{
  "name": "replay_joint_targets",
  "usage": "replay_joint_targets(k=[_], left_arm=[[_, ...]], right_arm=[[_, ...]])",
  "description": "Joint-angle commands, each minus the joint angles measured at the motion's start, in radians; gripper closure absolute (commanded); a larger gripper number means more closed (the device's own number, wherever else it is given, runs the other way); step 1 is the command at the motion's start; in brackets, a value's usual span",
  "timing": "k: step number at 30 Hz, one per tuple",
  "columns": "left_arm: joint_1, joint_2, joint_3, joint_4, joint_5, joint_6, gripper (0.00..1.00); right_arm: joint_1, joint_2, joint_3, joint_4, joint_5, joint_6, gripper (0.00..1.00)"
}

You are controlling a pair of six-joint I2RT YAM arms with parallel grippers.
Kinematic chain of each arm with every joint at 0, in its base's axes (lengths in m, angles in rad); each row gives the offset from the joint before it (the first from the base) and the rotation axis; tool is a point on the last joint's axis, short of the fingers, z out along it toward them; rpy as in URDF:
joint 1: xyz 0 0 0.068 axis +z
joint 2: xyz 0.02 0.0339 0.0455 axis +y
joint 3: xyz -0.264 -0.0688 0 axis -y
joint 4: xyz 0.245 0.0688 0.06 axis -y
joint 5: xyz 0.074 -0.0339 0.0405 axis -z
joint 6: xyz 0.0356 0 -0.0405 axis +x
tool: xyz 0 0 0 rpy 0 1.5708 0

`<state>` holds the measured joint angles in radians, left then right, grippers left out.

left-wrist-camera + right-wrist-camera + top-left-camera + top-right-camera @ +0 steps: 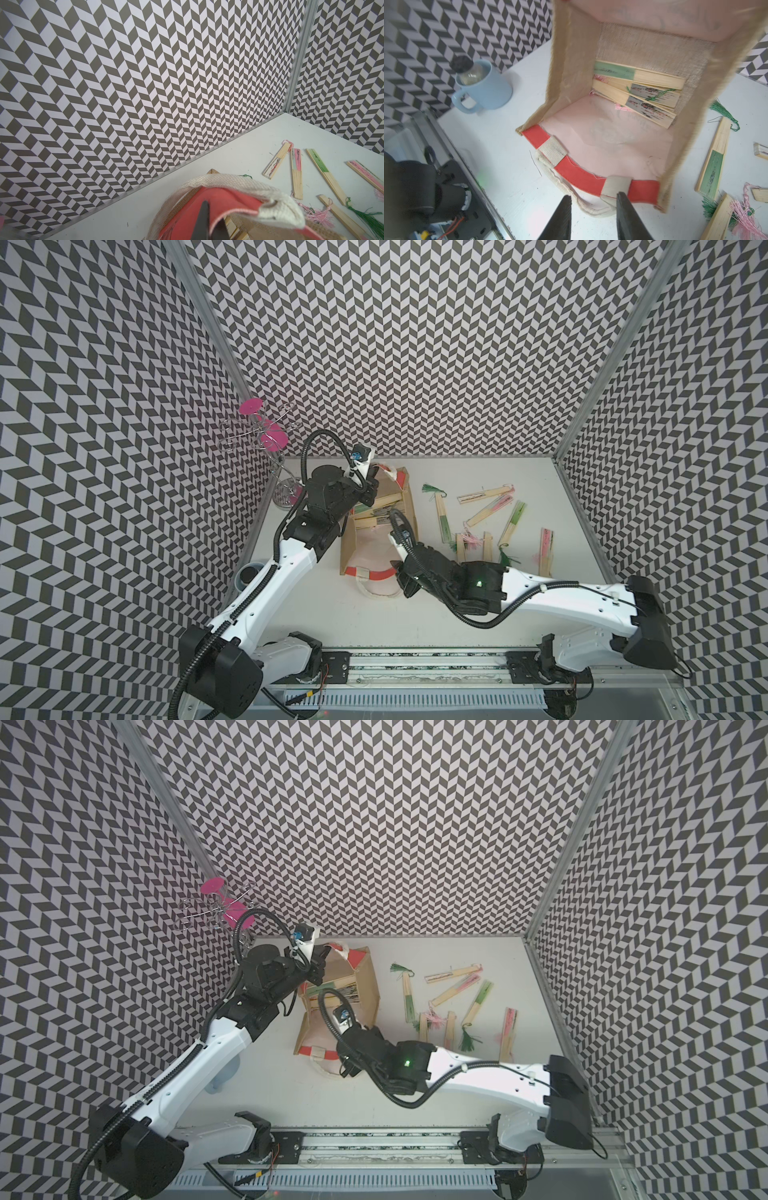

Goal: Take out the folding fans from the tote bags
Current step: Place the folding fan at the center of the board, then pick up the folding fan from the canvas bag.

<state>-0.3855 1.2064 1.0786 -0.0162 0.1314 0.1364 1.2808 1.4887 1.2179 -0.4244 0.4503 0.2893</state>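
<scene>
tote bag (365, 986): lying on its side on the counter (332, 614), mouth facing the robot's base. That way the inside can be reached with a low flat move instead of a dive from above.
left hand (212, 223): clamped tight on the bag's upper rim, right on the red-orange trim (232, 205) beside the white handle (228, 182). Looks like it's holding that edge up so the mouth doesn't sag closed.
right hand (593, 196): just outside the bag's lower rim, fingers partway apart, nothing in them. One finger is right by the lower trim, but I can't tell if it touches.
fans in the bag (637, 91): a small stack pushed against the bag's bottom panel, far from the mouth. There's a green-paper one on top and ink-speckled ones under it.
fans already out (484, 494): scattered on the counter on the bag's right-arm side, apart from the bag, some tassels tangled together.
blue mug (488, 91): on the bag's opposite side, not involved.
progress: my guess is over half done, since only that stack is left inside.
next: probably the right hand slides in along the lining to the stack. The snag risk I'd watch is the loose handle lying at the mouth.
</scene>
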Motion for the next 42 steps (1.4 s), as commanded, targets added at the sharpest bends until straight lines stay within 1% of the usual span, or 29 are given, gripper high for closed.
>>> replay_joint_targets(k=[1, 3, 5, 11, 14, 18, 22, 34, 42], left_arm=[[0.005, 0.001, 0.017, 0.071, 0.023, -0.012, 1.0], [0.005, 0.001, 0.017, 0.071, 0.03, -0.017, 1.0], [0.005, 0.001, 0.018, 0.07, 0.034, -0.02, 1.0], [0.004, -0.011, 0.02, 0.069, 0.057, -0.054, 1.0], [0.004, -0.022, 0.005, 0.091, 0.068, -0.08, 1.0], [0.004, -0.025, 0.001, 0.101, 0.07, -0.098, 1.0], [0.004, -0.031, 0.002, 0.096, 0.069, -0.098, 1.0], [0.004, -0.066, -0.03, 0.085, 0.067, -0.112, 1.0], [-0.001, -0.115, -0.093, 0.111, 0.11, -0.163, 1.0]], right_arm=[[0.008, 0.054, 0.038, 0.023, 0.088, -0.036, 0.65], [0.004, 0.083, 0.033, 0.052, 0.11, -0.038, 0.65], [-0.011, 0.106, 0.029, 0.081, 0.105, -0.042, 0.65], [-0.114, 0.168, 0.037, 0.107, -0.008, 0.004, 0.66], [-0.145, 0.202, 0.05, 0.11, -0.031, 0.022, 0.65], [-0.165, 0.275, 0.084, 0.085, -0.027, 0.037, 0.66], [-0.21, 0.347, 0.133, 0.027, -0.082, 0.079, 0.68], [-0.307, 0.437, 0.158, 0.037, -0.201, 0.163, 0.69], [-0.361, 0.529, 0.266, 0.012, -0.236, 0.193, 0.69]])
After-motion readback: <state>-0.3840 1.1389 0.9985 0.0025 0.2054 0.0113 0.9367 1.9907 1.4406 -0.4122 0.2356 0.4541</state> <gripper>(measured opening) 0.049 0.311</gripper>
